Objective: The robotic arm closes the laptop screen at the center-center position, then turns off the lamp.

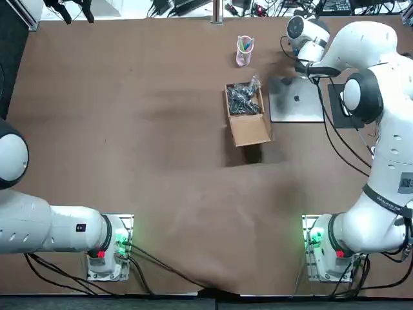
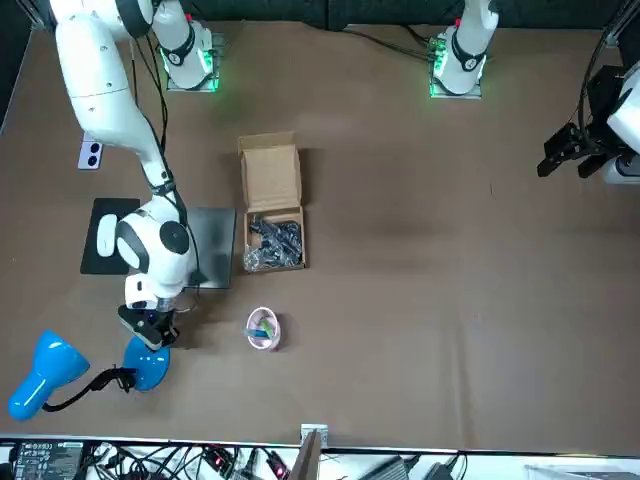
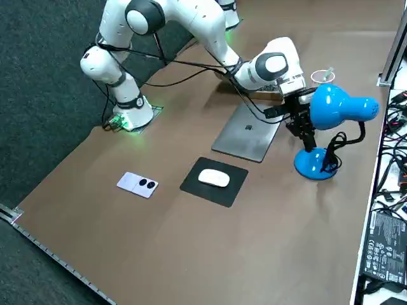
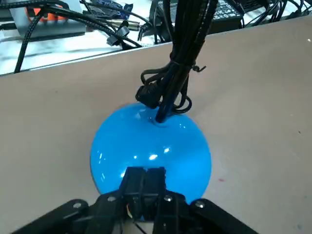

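Note:
The silver laptop (image 1: 295, 100) (image 2: 210, 245) (image 3: 248, 130) lies closed and flat on the brown table. Beyond it, near the table's far edge, stands the blue lamp with its round base (image 2: 148, 365) (image 3: 315, 164) (image 4: 151, 146) and its head (image 3: 343, 108) (image 2: 40, 375) on a black gooseneck. My right gripper (image 2: 150, 330) (image 3: 306, 133) (image 4: 146, 181) points down at the lamp base, on the side nearest the laptop. Its fingers are shut together with nothing between them. Whether the tips touch the base I cannot tell.
An open cardboard box (image 1: 247, 113) (image 2: 272, 215) of black parts sits left of the laptop. A pink cup (image 1: 244, 50) (image 2: 262, 328) stands behind the box. A white mouse (image 3: 214, 178) on a black pad and a white device (image 3: 138, 184) lie to the laptop's right. Cables (image 4: 175, 53) crowd the far edge.

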Action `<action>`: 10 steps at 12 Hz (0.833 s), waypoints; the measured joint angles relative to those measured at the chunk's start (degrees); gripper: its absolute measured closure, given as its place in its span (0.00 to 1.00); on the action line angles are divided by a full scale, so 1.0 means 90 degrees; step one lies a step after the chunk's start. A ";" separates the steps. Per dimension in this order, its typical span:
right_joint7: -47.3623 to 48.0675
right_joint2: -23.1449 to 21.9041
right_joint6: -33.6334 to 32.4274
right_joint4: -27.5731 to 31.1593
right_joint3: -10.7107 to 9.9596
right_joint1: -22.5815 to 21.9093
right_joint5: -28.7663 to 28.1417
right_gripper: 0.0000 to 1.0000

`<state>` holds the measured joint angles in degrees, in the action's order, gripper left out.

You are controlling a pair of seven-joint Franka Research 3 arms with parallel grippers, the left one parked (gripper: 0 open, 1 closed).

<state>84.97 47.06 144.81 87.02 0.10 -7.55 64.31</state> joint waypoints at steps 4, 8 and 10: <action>0.0000 0.0012 0.0005 -0.0036 -0.0009 0.0000 0.0004 0.98; 0.0000 0.0017 0.0006 -0.0044 -0.0009 0.0000 0.0007 0.98; 0.0000 0.0019 0.0006 -0.0045 -0.0009 -0.0001 0.0010 0.98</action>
<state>84.97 47.23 144.86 86.62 0.02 -7.56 64.39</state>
